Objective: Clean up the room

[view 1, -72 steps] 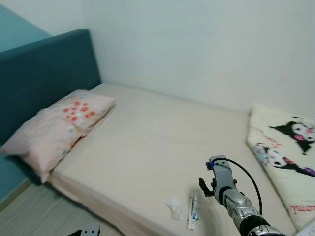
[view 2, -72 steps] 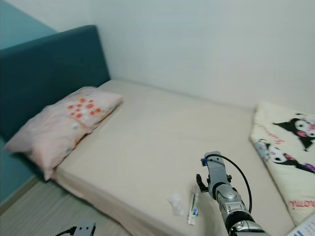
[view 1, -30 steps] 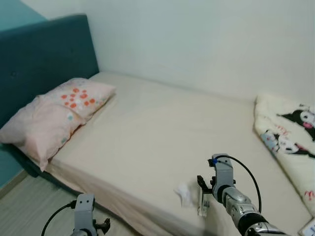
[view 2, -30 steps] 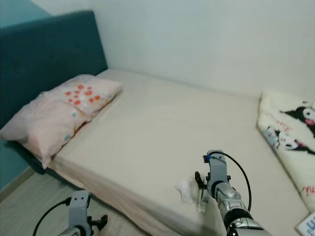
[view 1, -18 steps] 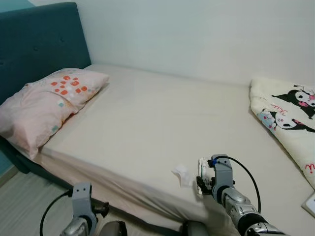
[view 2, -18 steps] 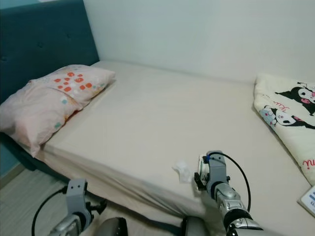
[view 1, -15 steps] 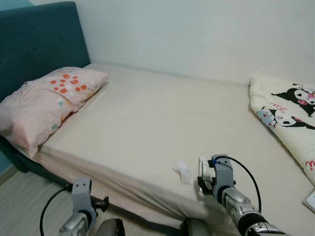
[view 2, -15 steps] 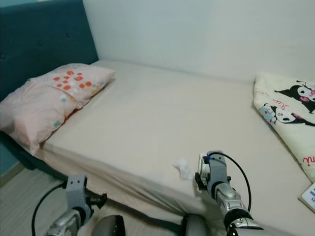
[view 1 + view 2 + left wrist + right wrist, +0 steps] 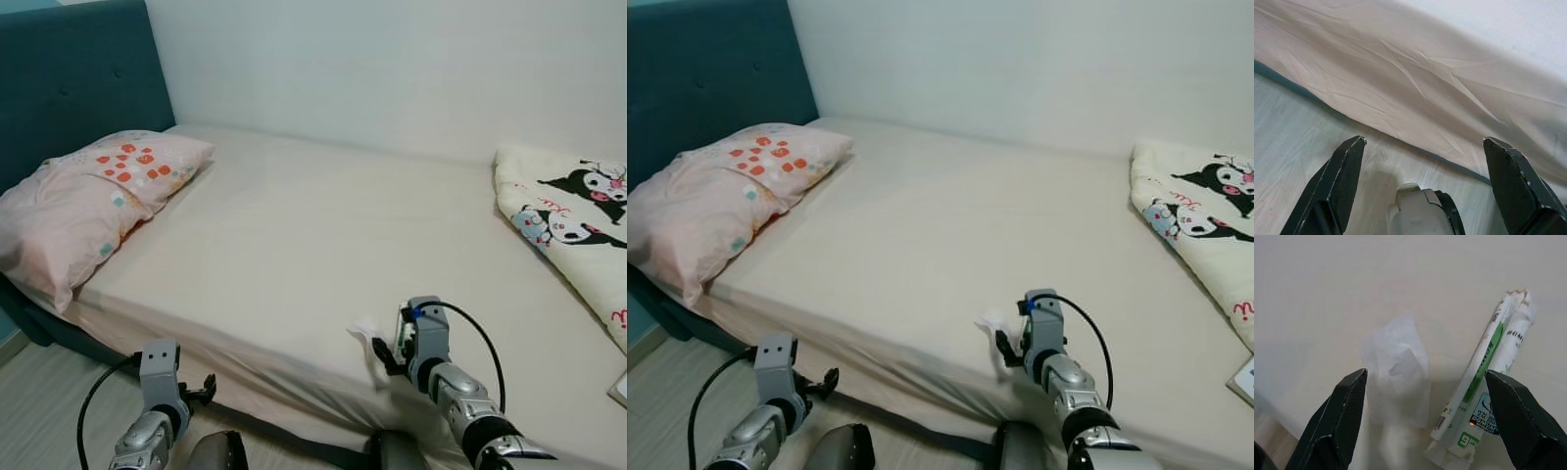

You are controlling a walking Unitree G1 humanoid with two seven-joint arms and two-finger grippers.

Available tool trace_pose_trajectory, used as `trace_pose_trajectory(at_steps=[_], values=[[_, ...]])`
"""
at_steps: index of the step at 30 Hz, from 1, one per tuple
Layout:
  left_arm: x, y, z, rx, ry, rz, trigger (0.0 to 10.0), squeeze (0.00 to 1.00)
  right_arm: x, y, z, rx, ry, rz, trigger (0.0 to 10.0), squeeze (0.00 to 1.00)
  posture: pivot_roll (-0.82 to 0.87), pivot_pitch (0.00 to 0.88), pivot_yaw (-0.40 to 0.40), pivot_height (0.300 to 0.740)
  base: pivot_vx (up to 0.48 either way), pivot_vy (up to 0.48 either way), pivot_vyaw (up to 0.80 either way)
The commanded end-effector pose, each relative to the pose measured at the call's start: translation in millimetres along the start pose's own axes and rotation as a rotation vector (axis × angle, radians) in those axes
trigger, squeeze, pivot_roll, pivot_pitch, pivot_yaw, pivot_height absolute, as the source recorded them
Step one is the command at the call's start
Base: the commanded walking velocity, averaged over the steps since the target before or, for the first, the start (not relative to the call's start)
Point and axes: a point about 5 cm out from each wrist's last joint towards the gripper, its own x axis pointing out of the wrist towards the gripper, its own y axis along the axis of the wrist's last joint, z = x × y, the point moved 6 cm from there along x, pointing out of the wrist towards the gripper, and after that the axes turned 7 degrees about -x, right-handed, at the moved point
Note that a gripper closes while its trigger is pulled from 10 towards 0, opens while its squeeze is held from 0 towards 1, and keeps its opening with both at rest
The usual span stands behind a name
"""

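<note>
A crumpled white tissue (image 9: 1398,373) lies on the beige bed (image 9: 294,225) close to its front edge. Right beside it is a white and green wrapper (image 9: 1488,382). My right gripper (image 9: 1425,374) hovers low over both with its fingers open, the tissue between them and the wrapper by one fingertip. In the left eye view the tissue (image 9: 362,330) peeks out just left of that gripper (image 9: 380,351). My left gripper (image 9: 1422,142) is open and empty, held low by the bed's side over the wooden floor (image 9: 1298,147).
A pink pillow (image 9: 88,196) rests against the teal headboard (image 9: 69,78) at the left. A cream blanket with cartoon figures (image 9: 568,215) lies on the bed's right end. A white wall runs behind the bed. Dark rounded shapes (image 9: 220,452) sit at the bottom edge.
The camera has come closer to the bed. My right gripper has swung left from the wrapper towards the tissue. The left arm has come into view.
</note>
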Motion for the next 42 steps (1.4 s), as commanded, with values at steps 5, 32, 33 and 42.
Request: trace_pose_trajectory(at_steps=[5, 32, 33, 42], values=[[1.2, 13, 3.5, 0.019, -0.033, 0.05, 10.0, 0.0, -3.0, -10, -4.5, 0.035, 0.033, -0.009, 10.0, 0.0, 0.04, 0.0, 0.007, 0.482, 0.0, 0.0, 0.0], [-16.7, 29, -16.1, 0.152, -0.084, 0.129, 10.0, 0.0, -2.7, 3, 27.8, 0.019, -0.118, -0.034, 10.0, 0.0, 0.1, 0.029, 0.083, 0.453, 0.0, 0.0, 0.0], [-18.2, 28, -15.7, 0.154, -0.089, 0.131, 10.0, 0.0, -3.5, 2, 30.1, 0.018, -0.129, -0.039, 10.0, 0.0, 0.1, 0.045, 0.084, 0.453, 0.0, 0.0, 0.0], [-24.3, 23, -18.1, 0.158, -0.093, 0.118, 10.0, 0.0, -13.3, -19, 48.4, -0.02, -0.189, -0.134, 10.0, 0.0, 0.1, 0.062, 0.083, 0.453, 0.0, 0.0, 0.0]])
